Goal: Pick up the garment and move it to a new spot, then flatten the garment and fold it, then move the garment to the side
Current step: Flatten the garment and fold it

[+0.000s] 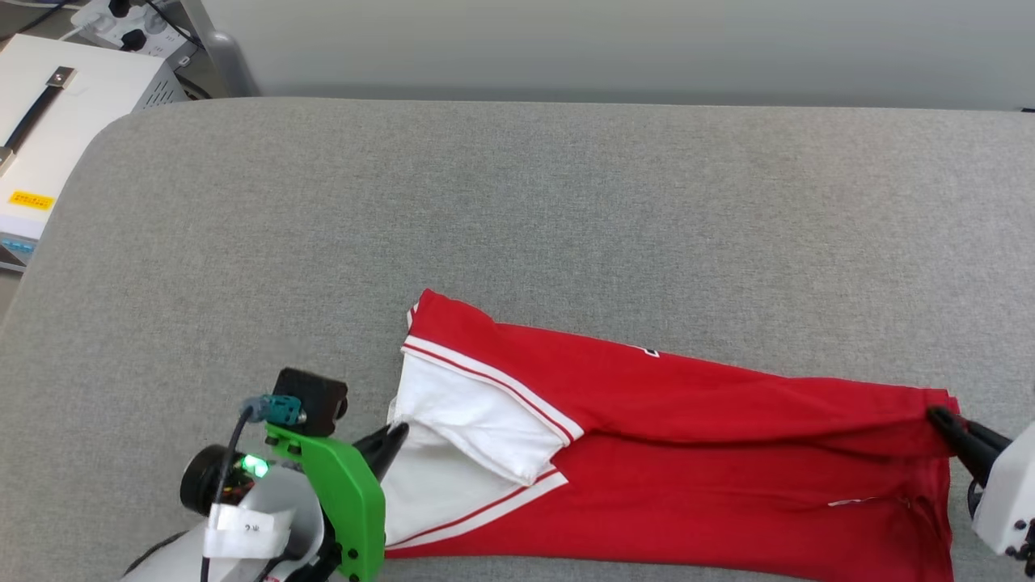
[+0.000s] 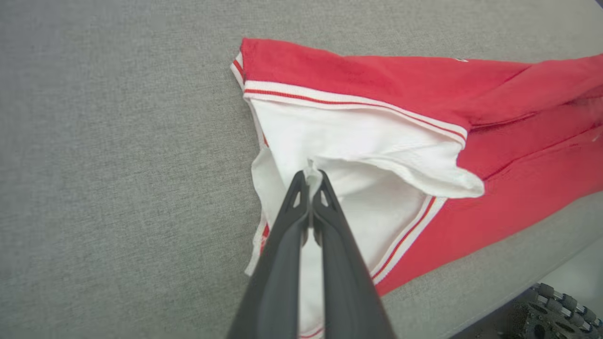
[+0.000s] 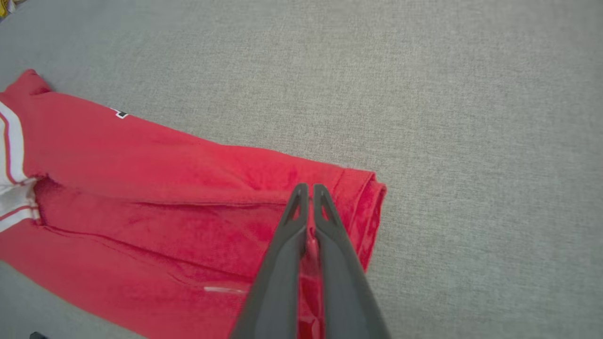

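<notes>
The garment point(image 1: 687, 428), a red jersey with white sleeves and striped trim, lies stretched in a long band across the near part of the grey table. My left gripper point(image 1: 394, 436) is shut on the white sleeve fabric at the garment's left end; the left wrist view shows a pinch of white cloth point(image 2: 312, 175) between the fingertips. My right gripper point(image 1: 939, 419) is shut on the red hem at the garment's right end, and in the right wrist view red cloth point(image 3: 311, 245) sits between its fingers. A sliver of the black print point(image 3: 120, 113) peeks out at the far fold.
The grey fabric-covered table point(image 1: 517, 202) stretches wide and bare beyond the garment. A white equipment case point(image 1: 48, 129) and a power strip point(image 1: 121, 24) sit off the table's far left corner. The table's near edge runs just below the garment.
</notes>
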Motion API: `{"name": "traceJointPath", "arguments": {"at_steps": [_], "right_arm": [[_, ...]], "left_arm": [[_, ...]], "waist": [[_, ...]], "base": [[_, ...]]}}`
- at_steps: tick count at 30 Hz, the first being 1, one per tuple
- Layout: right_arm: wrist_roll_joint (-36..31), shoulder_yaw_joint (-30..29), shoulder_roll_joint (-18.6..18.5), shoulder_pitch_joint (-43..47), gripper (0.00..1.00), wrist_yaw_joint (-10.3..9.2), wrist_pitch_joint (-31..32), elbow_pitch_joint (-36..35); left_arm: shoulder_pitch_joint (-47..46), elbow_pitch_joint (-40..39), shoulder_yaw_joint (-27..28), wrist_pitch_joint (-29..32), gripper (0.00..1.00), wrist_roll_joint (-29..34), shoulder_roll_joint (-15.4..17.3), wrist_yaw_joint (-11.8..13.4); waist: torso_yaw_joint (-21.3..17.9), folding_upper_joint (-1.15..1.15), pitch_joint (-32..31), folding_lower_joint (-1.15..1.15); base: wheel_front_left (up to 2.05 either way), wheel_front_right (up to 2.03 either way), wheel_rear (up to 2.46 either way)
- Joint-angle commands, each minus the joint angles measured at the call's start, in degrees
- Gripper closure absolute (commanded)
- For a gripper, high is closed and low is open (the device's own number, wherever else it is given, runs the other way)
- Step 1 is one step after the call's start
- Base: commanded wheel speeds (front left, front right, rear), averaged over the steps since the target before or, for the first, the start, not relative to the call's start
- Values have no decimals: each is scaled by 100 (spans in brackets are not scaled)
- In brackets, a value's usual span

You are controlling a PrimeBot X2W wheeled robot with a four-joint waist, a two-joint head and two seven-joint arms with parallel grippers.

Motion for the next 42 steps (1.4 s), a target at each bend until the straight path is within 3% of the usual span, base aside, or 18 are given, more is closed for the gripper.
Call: {"name": "traceJointPath", "arguments": {"at_steps": [1, 15, 16, 17, 18, 25, 32, 38, 42], "right_arm": [[52, 49, -38, 122, 100, 1, 58, -65], [21, 571, -409, 458, 100, 1, 285, -63], [28, 618, -412, 463, 92, 1, 292, -55], [20, 676, -420, 465, 6, 1, 274, -53], [20, 715, -417, 465, 0, 1, 253, -46], [82, 888, -456, 527, 0, 1, 244, -12], [215, 323, -337, 679, 0, 1, 612, -281], [-35, -613, 197, 882, 0, 1, 1338, -587], [-369, -1296, 893, 922, 0, 1, 1767, -651]], "left_arm": [[107, 56, -50, 12, 100, -45, 35, 8], [168, 933, -391, -10, 100, 8, -292, -275], [165, 975, -426, 14, 90, 21, -302, -296], [162, 1030, -456, 34, 16, 30, -321, -308], [164, 1076, -465, 45, 0, 23, -344, -303], [194, 1248, -391, -235, 0, 45, -478, -220], [238, 1076, 35, -953, 0, 18, -573, 57], [218, 839, 405, -1749, 0, 164, -662, 291], [163, 873, 448, -2160, 0, 453, -620, 343]], "waist": [[-2, 0, 8, 0], [-25, 0, 19, 0], [-26, 0, 15, 0], [-28, 0, 10, 0], [-29, 0, 2, 0], [-69, 0, -164, 0], [-100, 0, -323, 0], [-82, 0, -269, 0], [-56, 0, -133, 0]], "base": [[0, 0, 0], [0, 0, 0], [0, 0, 0], [0, 0, 0], [0, 0, 0], [0, 0, 0], [0, 0, 0], [0, 0, 0], [0, 0, 0]]}}
